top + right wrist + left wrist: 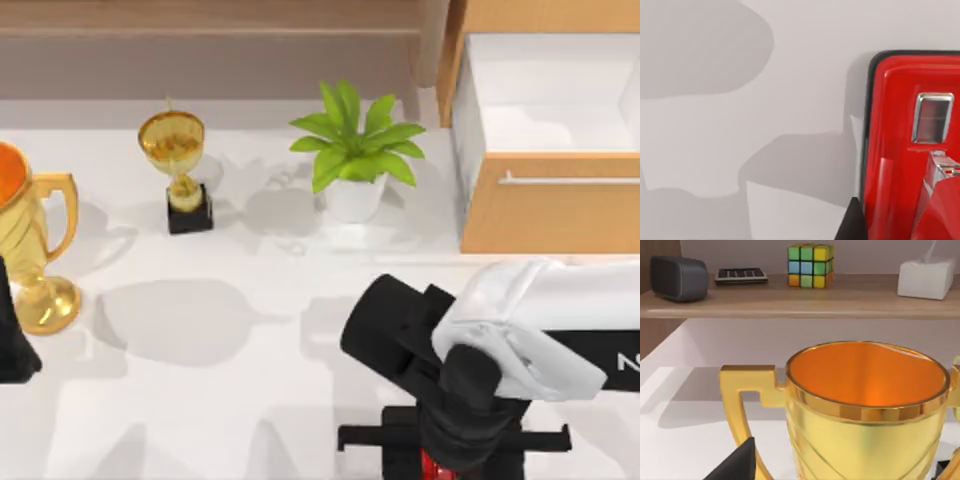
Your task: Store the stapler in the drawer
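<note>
Our right gripper (432, 470) hangs low over the red stapler (910, 150) at the counter's (250, 400) near edge, apparently not yet gripping it, while the open drawer (550, 210) waits at far right beside the potted plant (352, 150).

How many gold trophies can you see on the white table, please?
2. A small gold trophy on a black base stands at the back of the table, left of the potted plant; a large gold two-handled cup trophy stands at the left edge, partly cropped. Others may be hidden.
</note>
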Tool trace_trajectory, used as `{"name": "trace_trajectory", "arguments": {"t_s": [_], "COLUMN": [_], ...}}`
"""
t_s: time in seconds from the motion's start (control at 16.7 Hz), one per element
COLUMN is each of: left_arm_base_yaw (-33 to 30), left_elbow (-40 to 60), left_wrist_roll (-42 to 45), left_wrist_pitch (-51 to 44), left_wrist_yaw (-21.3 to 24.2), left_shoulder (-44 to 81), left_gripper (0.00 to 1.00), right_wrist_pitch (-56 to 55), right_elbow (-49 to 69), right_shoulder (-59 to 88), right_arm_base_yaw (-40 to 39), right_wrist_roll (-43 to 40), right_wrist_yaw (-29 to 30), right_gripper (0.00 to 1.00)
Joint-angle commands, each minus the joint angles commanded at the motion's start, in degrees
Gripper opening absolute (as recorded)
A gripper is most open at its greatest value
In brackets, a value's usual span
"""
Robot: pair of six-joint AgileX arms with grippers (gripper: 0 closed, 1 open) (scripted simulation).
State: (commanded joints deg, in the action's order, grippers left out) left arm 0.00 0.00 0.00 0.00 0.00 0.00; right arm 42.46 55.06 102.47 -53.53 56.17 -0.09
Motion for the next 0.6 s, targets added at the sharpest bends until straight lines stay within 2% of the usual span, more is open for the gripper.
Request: {"name": "trace_trajectory", "arguments": {"t_s": [0.3, 0.6], "left_arm_base_yaw": [0.0, 0.0], "left_elbow": [0.0, 0.0], "left_wrist_roll": [0.0, 0.0], "left_wrist_pitch": [0.0, 0.0], "left_wrist_yaw": [0.0, 0.0], "left_shoulder": [0.0, 0.0], "left_gripper": [1.00, 1.00], "right_wrist_pitch": [0.8, 6.8], "right_elbow": [0.7, 3.3], "right_shoulder": [-0.6, -3.2], "right_arm_base_yaw": [0.0, 0.1], "right_wrist_roll": [0.0, 0.0], "right_wrist_yaw": [0.0, 0.0], "right_gripper": [0.00, 0.00]}}
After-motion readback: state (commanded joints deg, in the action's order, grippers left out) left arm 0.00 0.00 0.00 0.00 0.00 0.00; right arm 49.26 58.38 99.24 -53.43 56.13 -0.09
